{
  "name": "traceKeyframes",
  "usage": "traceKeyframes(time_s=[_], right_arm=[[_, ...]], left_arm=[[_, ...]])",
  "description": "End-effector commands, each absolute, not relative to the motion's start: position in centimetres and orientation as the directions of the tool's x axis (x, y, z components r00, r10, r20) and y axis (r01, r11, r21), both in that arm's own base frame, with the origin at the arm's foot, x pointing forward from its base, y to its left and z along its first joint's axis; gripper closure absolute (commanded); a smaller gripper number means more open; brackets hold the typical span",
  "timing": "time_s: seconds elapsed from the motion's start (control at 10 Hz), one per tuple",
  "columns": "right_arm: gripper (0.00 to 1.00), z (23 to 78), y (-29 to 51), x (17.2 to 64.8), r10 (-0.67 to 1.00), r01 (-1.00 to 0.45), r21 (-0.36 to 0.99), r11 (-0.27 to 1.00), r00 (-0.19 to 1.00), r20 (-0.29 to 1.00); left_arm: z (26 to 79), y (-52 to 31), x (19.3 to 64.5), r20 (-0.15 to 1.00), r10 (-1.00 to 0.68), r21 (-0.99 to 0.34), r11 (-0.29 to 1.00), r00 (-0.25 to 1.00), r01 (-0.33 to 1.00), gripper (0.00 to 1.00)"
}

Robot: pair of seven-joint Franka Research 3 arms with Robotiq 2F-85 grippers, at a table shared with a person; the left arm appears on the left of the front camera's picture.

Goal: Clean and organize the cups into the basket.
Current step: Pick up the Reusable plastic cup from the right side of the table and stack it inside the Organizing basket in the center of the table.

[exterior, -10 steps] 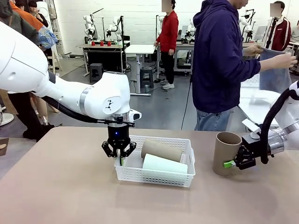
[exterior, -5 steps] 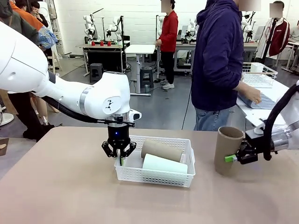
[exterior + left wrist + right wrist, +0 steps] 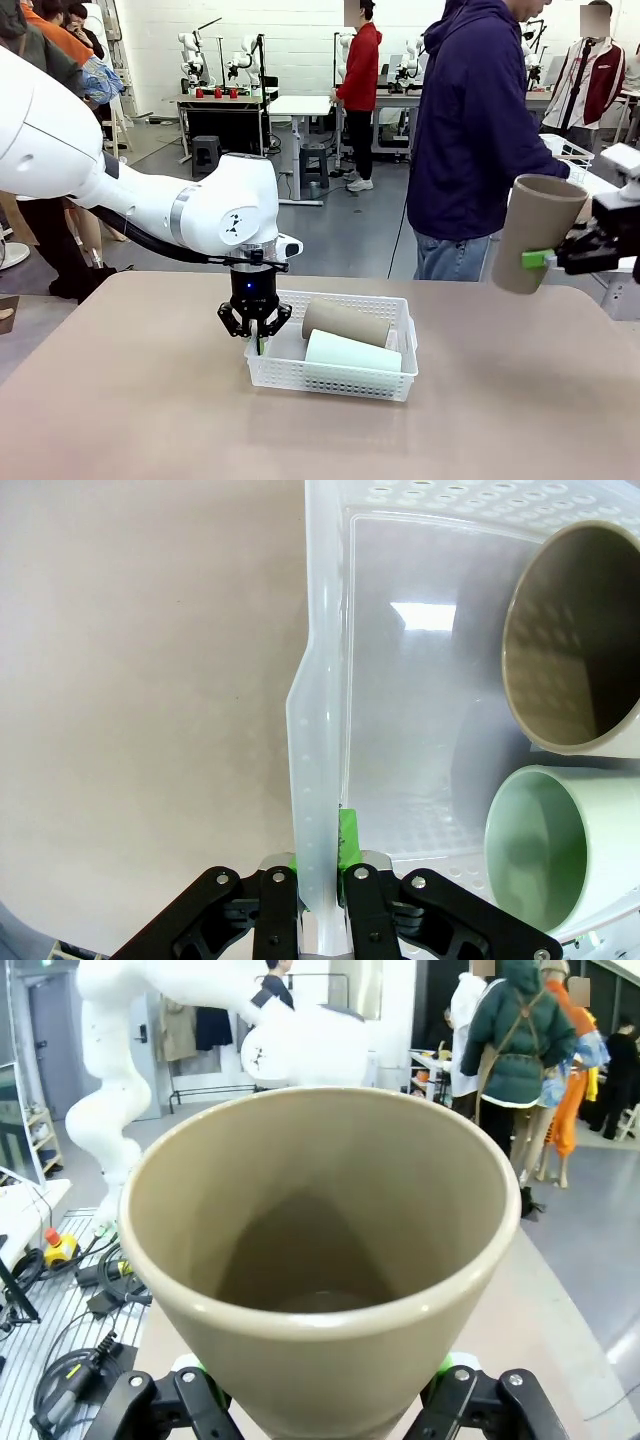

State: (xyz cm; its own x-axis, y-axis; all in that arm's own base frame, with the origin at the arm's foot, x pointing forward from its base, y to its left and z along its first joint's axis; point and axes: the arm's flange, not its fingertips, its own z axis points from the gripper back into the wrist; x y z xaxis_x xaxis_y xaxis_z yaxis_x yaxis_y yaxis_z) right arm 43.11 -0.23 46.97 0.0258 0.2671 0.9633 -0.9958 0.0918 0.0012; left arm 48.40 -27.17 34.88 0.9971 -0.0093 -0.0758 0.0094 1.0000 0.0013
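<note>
So, your L gripper [image 3: 256, 342] was clamped on the left end wall of the basket [image 3: 335, 383], one finger each side of it; the basket sat on the table [image 3: 140, 420]. Inside lay a tan cup [image 3: 345, 322] at the far side & a mint cup [image 3: 352, 352] just beside it on the robot's side, both on their sides w/ mouths toward the L gripper. Your R gripper [image 3: 548, 259] gripped a second tan cup [image 3: 535, 225] by its lower body, up in the air at the right, well apart from the basket, mouth up, slightly tilted. A person [image 3: 470, 130] stood behind the table.
</note>
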Motion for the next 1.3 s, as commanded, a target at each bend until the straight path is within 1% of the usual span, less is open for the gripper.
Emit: traceKeyframes(time_s=[0.0,0.1,0.5,0.6,0.7,0.8,0.9,1.0,1.2], right_arm=[[1.0,44.7,0.4,44.0,0.3,-0.976,0.048,0.213,0.112,0.947],[1.0,47.0,-0.2,43.1,0.267,-0.996,0.001,0.092,0.026,0.963],[1.0,47.0,-0.2,43.1,0.267,-0.996,0.001,0.092,0.026,0.963],[0.18,47.0,-0.1,43.0,0.279,-0.994,0.012,0.109,0.042,0.959],[0.18,50.5,4.1,42.7,0.516,-0.992,-0.027,0.125,0.041,0.856],[0.18,53.7,9.4,43.1,0.714,-0.995,-0.013,0.097,0.061,0.697],[0.18,55.8,13.5,43.7,0.813,-0.995,-0.011,0.096,0.072,0.577],[0.18,57.1,17.1,44.4,0.877,-0.996,0.029,0.086,0.09,0.473],[0.18,57.7,23.6,45.7,0.966,-0.987,0.127,0.1,0.127,0.226]], left_arm=[[35.1,-27.1,48.4,-0.07,-0.009,0.0,1.0,0.997,0.009,1.0],[35.1,-27.1,48.4,-0.07,-0.009,0.0,1.0,0.997,0.009,1.0],[35.1,-27.1,48.4,-0.07,-0.009,0.0,1.0,0.997,0.009,1.0],[35.1,-27.1,48.4,-0.07,-0.009,0.0,1.0,0.997,0.009,1.0],[35.1,-27.1,48.4,-0.07,-0.009,0.0,1.0,0.997,0.009,1.0],[35.1,-27.1,48.4,-0.07,-0.009,0.0,1.0,0.997,0.009,1.0],[35.1,-27.1,48.4,-0.07,-0.009,0.0,1.0,0.997,0.009,1.0],[35.1,-27.1,48.4,-0.07,-0.009,0.0,1.0,0.997,0.009,1.0],[35.1,-27.1,48.4,-0.07,-0.009,0.0,1.0,0.997,0.009,1.0]])
